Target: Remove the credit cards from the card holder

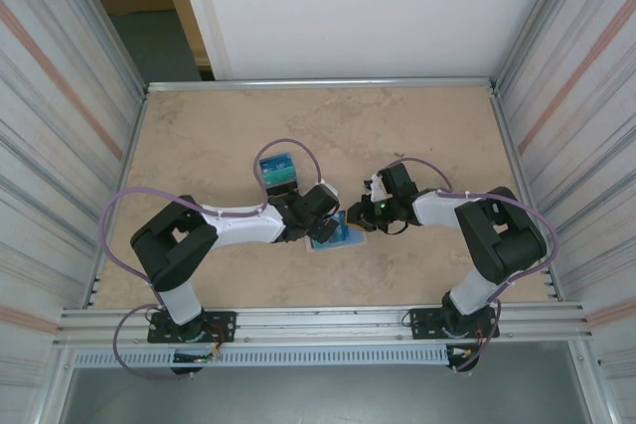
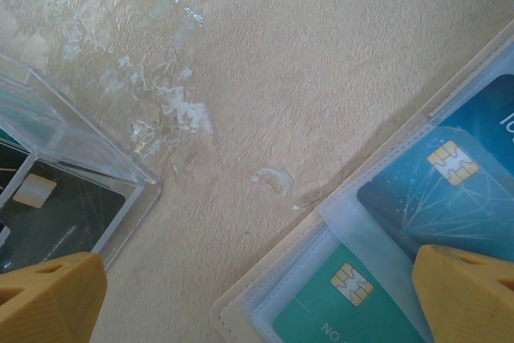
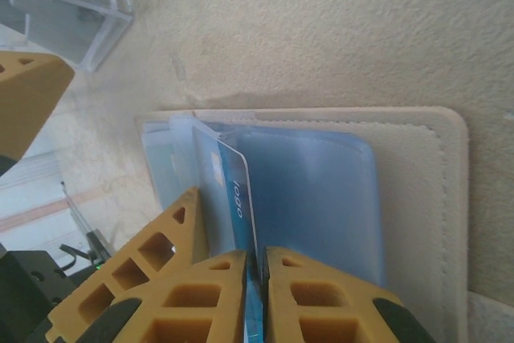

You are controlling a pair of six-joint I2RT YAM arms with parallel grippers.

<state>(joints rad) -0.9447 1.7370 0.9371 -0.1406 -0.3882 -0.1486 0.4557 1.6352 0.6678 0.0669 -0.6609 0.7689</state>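
R pincer (image 3: 255,261) is slightly open around a blue card (image 3: 236,198), partly hidden in holder (image 3: 418,198); L pincer (image 2: 257,299) is spread wide apart.

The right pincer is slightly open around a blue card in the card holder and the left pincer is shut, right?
No: the left pincer is open, jaws wide apart in the left wrist view. The right pincer is slightly open around the blue card in the card holder.
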